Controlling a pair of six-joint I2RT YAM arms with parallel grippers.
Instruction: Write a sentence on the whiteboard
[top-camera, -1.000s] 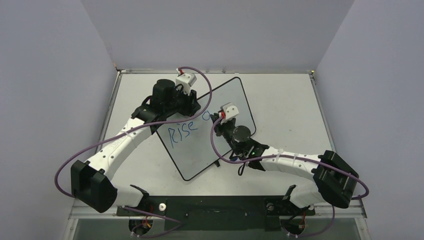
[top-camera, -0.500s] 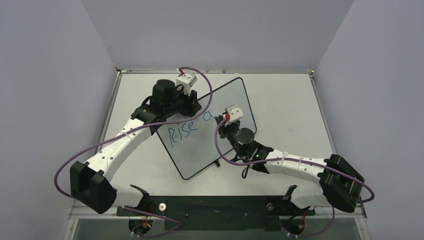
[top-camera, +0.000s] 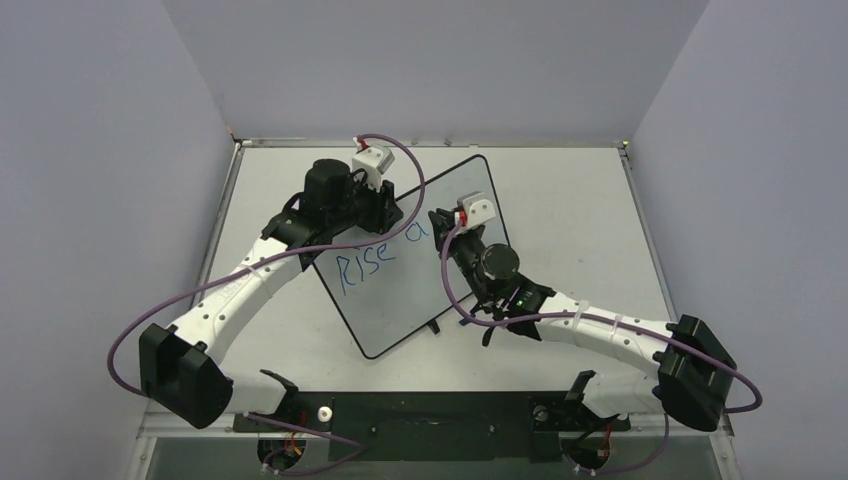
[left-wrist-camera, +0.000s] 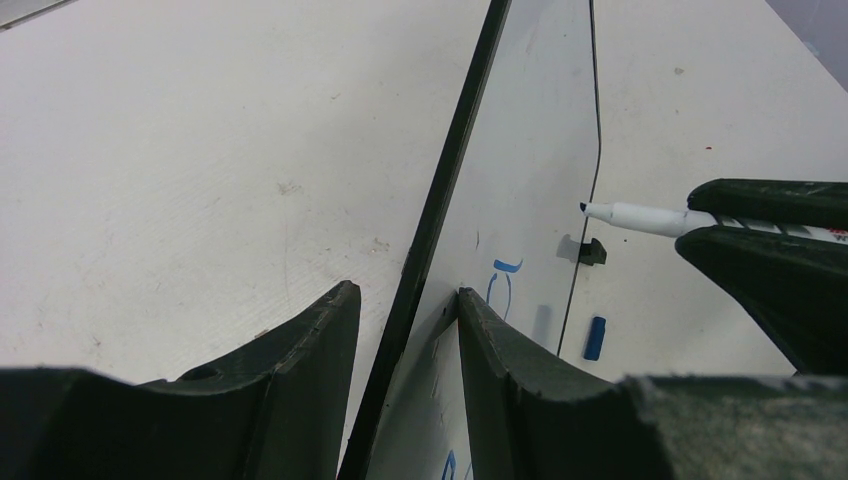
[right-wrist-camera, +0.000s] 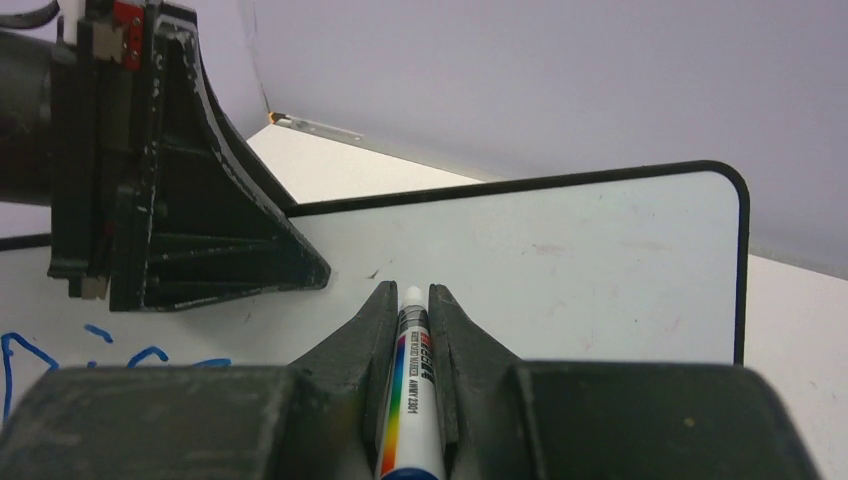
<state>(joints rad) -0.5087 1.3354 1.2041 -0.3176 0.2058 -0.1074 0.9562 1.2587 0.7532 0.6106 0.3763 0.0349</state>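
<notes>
The whiteboard (top-camera: 400, 285) stands tilted at the table's middle, with the sentence's blue letters "Rise a" (top-camera: 365, 262) on it. My left gripper (top-camera: 385, 212) is shut on the board's far left edge; in the left wrist view its jaws (left-wrist-camera: 405, 300) straddle the black frame (left-wrist-camera: 455, 150). My right gripper (top-camera: 447, 226) is shut on a white marker (right-wrist-camera: 408, 400), whose tip (left-wrist-camera: 586, 207) is close to the board's surface (right-wrist-camera: 580, 270). I cannot tell if the tip touches. The left gripper (right-wrist-camera: 200, 230) also shows in the right wrist view.
A blue marker cap (left-wrist-camera: 594, 338) lies on the table beyond the board, near one black foot (left-wrist-camera: 592, 250). Another foot (top-camera: 433, 326) shows at the board's near edge. Grey walls enclose the table (top-camera: 580, 200) on three sides.
My right gripper has moved with the marker upward, leaving the letter "a" uncovered. The left arm and the board have not moved.
</notes>
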